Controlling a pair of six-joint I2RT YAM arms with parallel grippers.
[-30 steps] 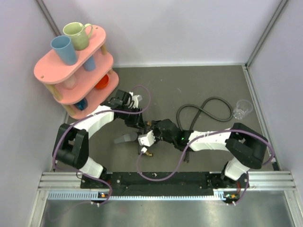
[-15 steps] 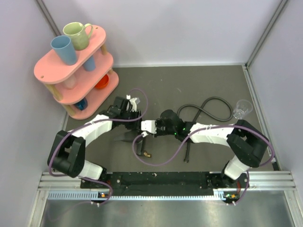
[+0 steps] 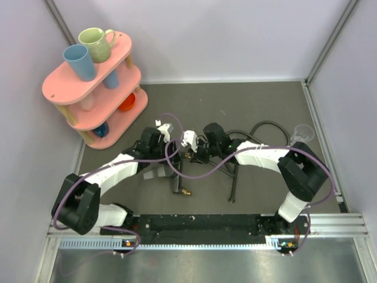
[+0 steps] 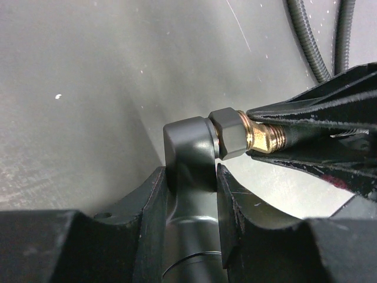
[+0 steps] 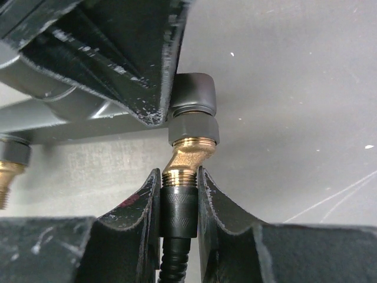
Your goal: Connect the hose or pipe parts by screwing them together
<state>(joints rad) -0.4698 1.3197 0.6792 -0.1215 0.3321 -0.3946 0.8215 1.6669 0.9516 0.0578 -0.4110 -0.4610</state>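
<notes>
In the left wrist view my left gripper (image 4: 189, 194) is shut on the body of the dark grey forked fitting (image 4: 187, 144). Its brass threaded end (image 4: 265, 137) points right into the right gripper's fingers (image 4: 318, 127). My right gripper (image 5: 179, 194) is shut on the hose's black knurled end nut (image 5: 179, 209), which sits on the brass thread (image 5: 187, 159) under the fitting's grey collar (image 5: 193, 127). From above, both grippers (image 3: 172, 158) (image 3: 189, 153) meet at mid-table. The fitting (image 3: 176, 177) hangs toward me, and the hose (image 3: 265, 127) loops away to the right.
A pink three-tier rack (image 3: 59, 88) with cups stands at the back left. A clear plastic cup (image 3: 302, 134) sits by the right wall. A straight stretch of hose (image 3: 234, 183) lies near the right arm. Another brass end (image 5: 6, 174) of the fitting shows at left.
Both grippers have stayed about where they were, keeping hold of the fitting and the hose end. The right wrist has turned.
</notes>
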